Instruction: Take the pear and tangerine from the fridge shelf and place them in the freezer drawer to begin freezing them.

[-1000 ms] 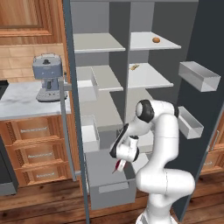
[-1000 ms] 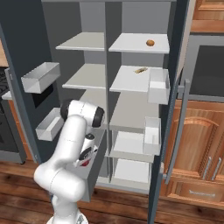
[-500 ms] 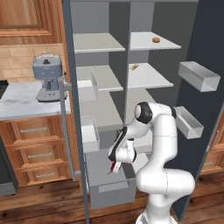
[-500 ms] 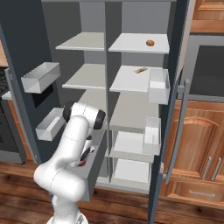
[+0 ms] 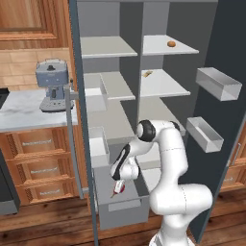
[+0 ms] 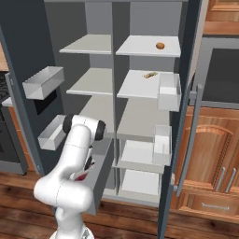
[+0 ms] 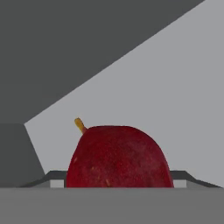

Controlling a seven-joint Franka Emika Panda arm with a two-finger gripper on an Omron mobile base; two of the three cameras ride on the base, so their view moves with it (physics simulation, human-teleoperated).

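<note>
My gripper [image 5: 117, 186] is shut on the red pear [image 5: 119, 189] and hangs low inside the pulled-out grey freezer drawer [image 5: 122, 212]. In the hand view the pear [image 7: 117, 157], with its short stem, sits between the fingers against the drawer's pale floor and dark wall. The orange tangerine [image 5: 171, 43] lies on the top right fridge shelf [image 5: 156, 49], far above the gripper. In the right base view the tangerine [image 6: 160, 45] rests on that same shelf [image 6: 140, 48], and the arm hides most of the drawer [image 6: 101, 179].
A flat tan scrap [image 5: 147, 74] lies on the second right shelf. Translucent bins [image 5: 218, 82] [image 5: 204, 133] hang on the open right door, and others [image 5: 97, 93] on the left door. A coffee machine [image 5: 54, 84] stands on the counter at left.
The arm has carried the pear down and to the left, into the freezer drawer. The grip on the pear is unchanged, and the tangerine has not moved.
</note>
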